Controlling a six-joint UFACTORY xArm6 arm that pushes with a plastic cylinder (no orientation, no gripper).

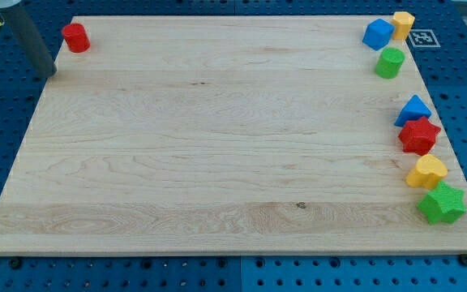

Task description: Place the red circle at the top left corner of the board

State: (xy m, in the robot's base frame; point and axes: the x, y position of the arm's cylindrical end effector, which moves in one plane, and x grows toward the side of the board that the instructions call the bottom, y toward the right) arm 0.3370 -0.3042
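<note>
The red circle (pixel 75 37), a short red cylinder, stands at the board's top left corner, near the top edge. My rod comes in from the view's top left, and my tip (pixel 51 73) rests at the board's left edge. It is a little below and to the left of the red circle, apart from it.
The wooden board (pixel 217 146) fills the view. At the top right are a blue cube (pixel 377 34), a yellow block (pixel 403 23) and a green cylinder (pixel 390 62). Down the right edge sit a blue triangle (pixel 413 109), a red star (pixel 419 135), a yellow heart (pixel 426 172) and a green star (pixel 441 203).
</note>
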